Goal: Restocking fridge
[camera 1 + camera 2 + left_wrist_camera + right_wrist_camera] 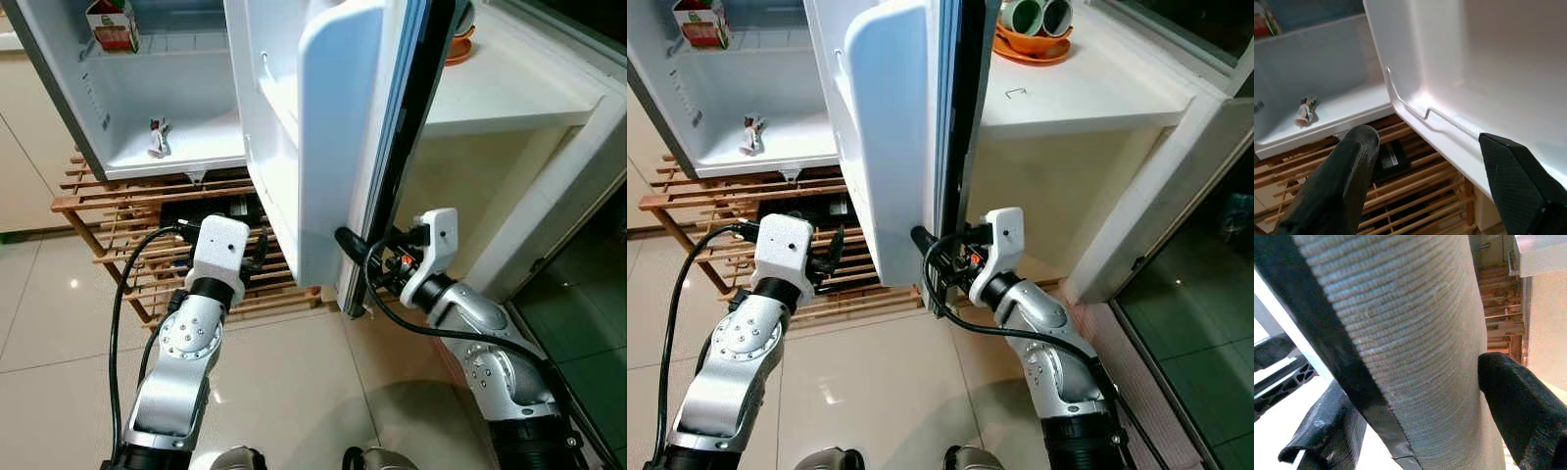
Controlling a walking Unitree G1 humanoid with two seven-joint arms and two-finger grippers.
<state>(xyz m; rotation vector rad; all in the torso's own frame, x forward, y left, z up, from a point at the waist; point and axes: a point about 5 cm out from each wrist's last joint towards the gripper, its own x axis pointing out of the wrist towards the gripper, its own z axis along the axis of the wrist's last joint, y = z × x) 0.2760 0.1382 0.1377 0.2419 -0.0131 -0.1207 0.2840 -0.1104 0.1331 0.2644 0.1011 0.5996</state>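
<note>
Right wrist view is showing you the right gripper (1449, 396) clamping its black fingers (1520, 406) on the edge of the open fridge door (333, 127), low down. Your left gripper (1425, 181) is hanging released, fingers spread, just below the door's inner shelf (1459, 132) and above the wooden rack (108, 215). Farther back, a carton (112, 23) and a small packet (157, 139) are sitting inside the fridge (186, 98).

No legible text anywhere. Red-green carton (111, 24) on fridge shelf (181, 42) carries print, too small and blurred to read.
</note>
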